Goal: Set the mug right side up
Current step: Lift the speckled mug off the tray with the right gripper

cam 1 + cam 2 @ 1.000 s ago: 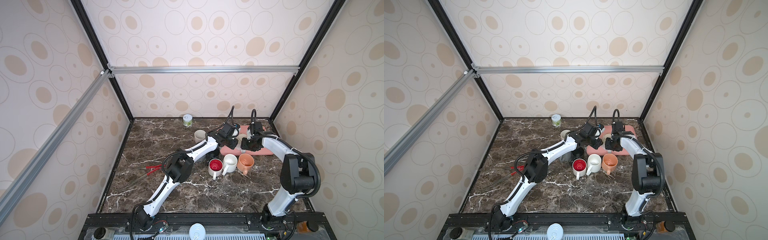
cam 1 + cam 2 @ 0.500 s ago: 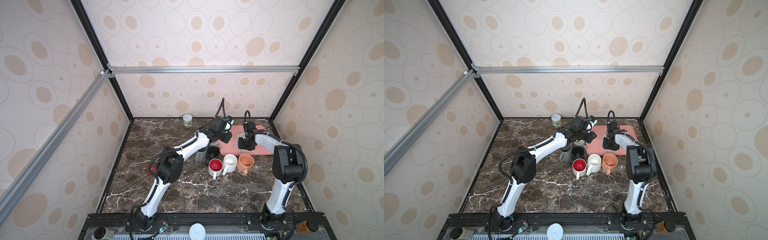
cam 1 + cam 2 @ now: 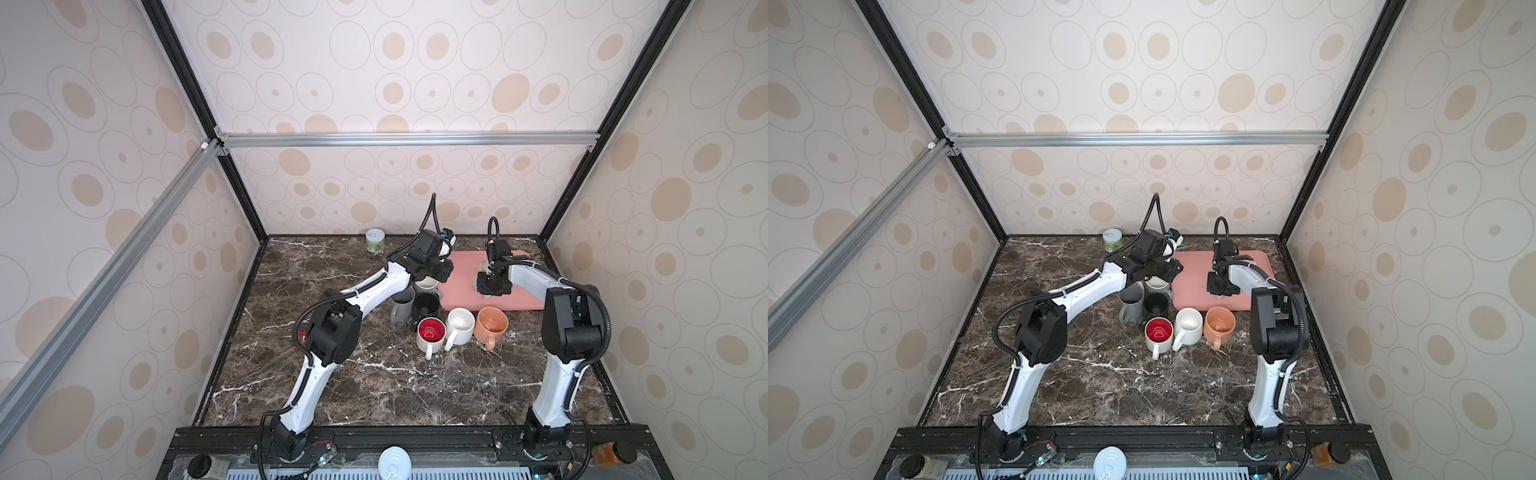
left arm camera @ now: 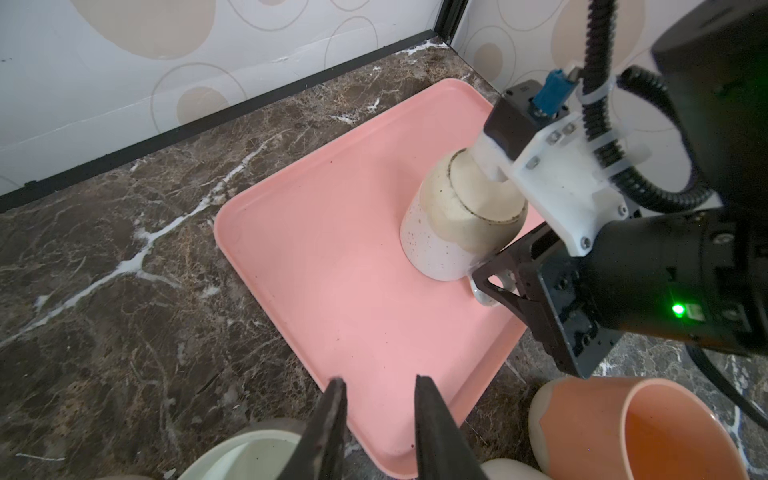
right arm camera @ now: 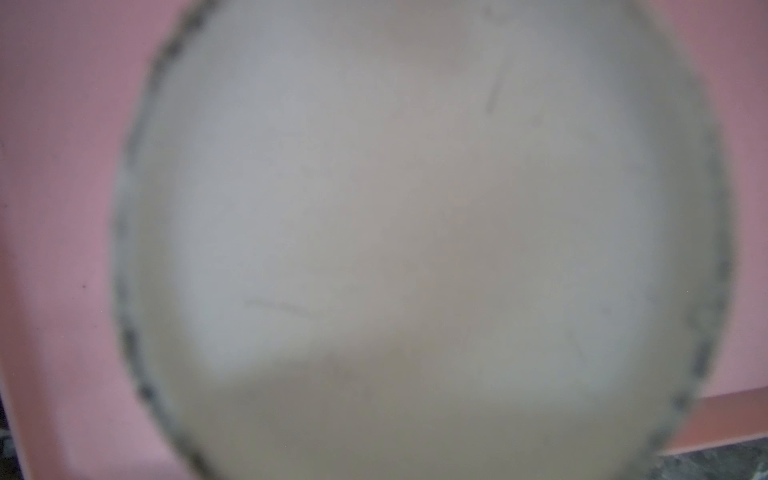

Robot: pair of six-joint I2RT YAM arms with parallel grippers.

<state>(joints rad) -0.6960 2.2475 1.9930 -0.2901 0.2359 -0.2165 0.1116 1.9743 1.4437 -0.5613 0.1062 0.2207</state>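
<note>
One mug [image 4: 449, 232] sits upside down on the left half of the tray [image 4: 332, 270]; right gripper [image 4: 496, 286] is at its handle [image 4: 478, 293], can't tell if it's clamped; left gripper [image 4: 378, 380] slightly open, empty.

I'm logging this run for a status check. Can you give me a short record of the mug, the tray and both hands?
mug: speckled mug, upside down on the pink tray
right hand: at the mug's handle, grip unclear
left hand: open, empty, near the tray's edge
nearby: orange mug and white mug, upright, off the tray
task: not yet done
</note>
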